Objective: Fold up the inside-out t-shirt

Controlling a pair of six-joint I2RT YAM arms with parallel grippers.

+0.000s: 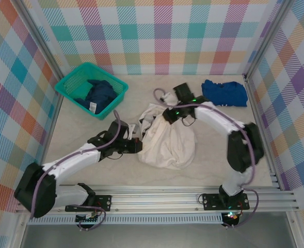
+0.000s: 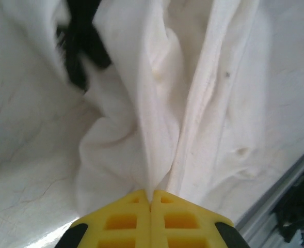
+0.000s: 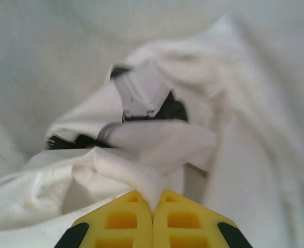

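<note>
The large white, soft cotton t-shirt [image 1: 167, 142] lies bunched in a rounded heap on the pale desk [image 1: 213, 160], to the right of the teal plastic mesh basket [image 1: 72, 73] and nearer to the arm bases than it. In the top view its bulk sags toward the near side, with a narrower crumpled part pointing back toward the basket's level.

The left hand [image 1: 136, 145] sits at the edge of the heap that faces the basket. In the left wrist view its yellow fingers are pressed together [image 2: 150, 195], with a thin ridge of white cloth [image 2: 208, 103] pinched between them. A long seam runs up the fabric just right of that ridge.

The right hand [image 1: 168, 114] is at the heap's far side, farther right of the basket than the left hand. In the right wrist view its fingers are also together [image 3: 154, 199], clamped on a thick folded edge of the t-shirt [image 3: 244, 155]. A pale and black shape [image 3: 141, 95] shows among the folds beyond them, though blurred.

A dark navy garment [image 1: 100, 92] lies crumpled inside the basket. A bright blue folded shirt [image 1: 224, 93] rests well to the basket's right, beyond the white heap and apart from it.
</note>
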